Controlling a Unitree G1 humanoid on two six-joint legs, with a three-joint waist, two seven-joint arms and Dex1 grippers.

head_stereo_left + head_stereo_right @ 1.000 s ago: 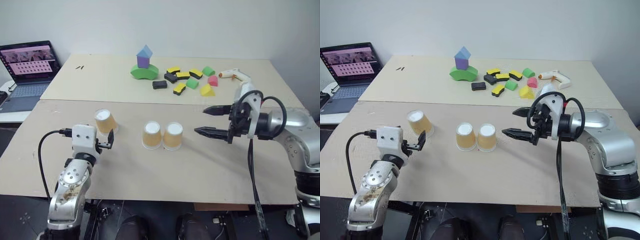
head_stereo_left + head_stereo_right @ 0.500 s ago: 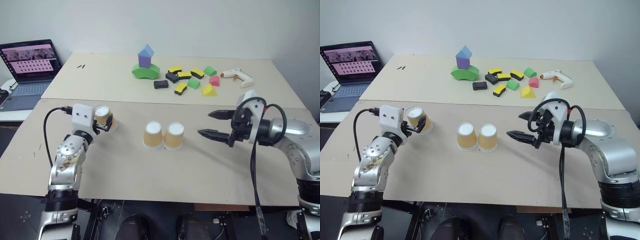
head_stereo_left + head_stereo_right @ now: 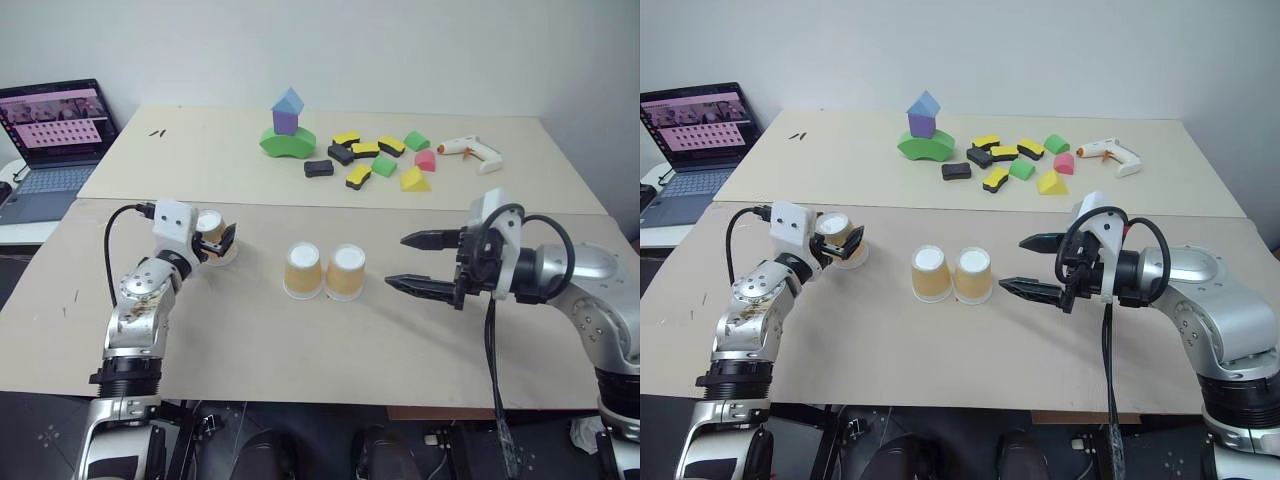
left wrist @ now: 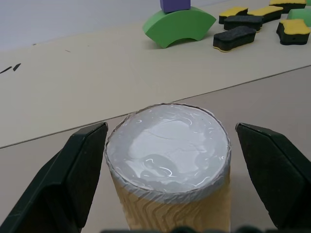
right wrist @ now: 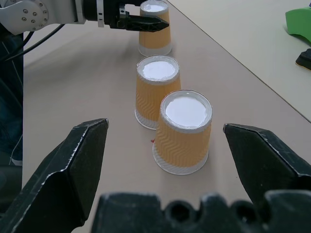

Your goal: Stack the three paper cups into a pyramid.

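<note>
The left gripper [image 3: 218, 241] stands wide open around the lone cup [image 4: 167, 167], ready to grasp. The right gripper [image 3: 421, 262], open and empty, waits at 3 o'clock of the pair [image 3: 324, 271].

The three paper cups [image 3: 303, 270] are showing matt, zigzag-embossed tan sides and a slightly glossy white end. The table [image 3: 300, 350] is looking like matt, smooth board. The black fingers [image 5: 73, 170] are appearing matt plastic.

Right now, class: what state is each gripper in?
Left gripper: open, its fingers either side of a paper cup, not closed on it.
Right gripper: open, holding nothing.
</note>
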